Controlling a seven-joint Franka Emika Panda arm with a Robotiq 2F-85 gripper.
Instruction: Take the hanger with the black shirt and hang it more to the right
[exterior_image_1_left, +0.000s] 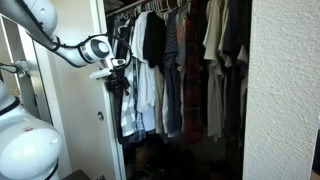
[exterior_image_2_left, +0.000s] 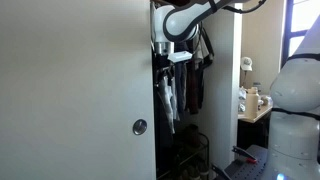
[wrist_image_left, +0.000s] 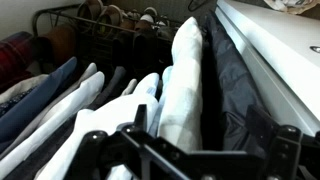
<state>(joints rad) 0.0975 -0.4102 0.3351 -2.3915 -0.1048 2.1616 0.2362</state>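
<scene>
Wrist view, nearest the lens: the gripper has its two black jaws spread as wide as they go, one low at each side of the frame, and nothing is clamped between them. Just beyond, in the gap, hang folds of the white shirts; whether the jaws touch them cannot be told. Beside those, pressed against the white closet door, lies plain dark fabric that looks to be a jacket. The hanger inside it is hidden. On the opposite side of the white shirts hang blue garments. Farthest off, at the top of this view, a wire shoe rack carries shoes. In an exterior view the robot arm reaches in from outside the closet. The gripper points downward at the end of the clothes rail, just beside the first garments. A solid black garment hangs close by it at shoulder height, with white shirts below and darker shirts deeper along the rail. In an exterior view a white door panel with a round knob fills the foreground. Behind its edge the gripper hangs over the clothes.
</scene>
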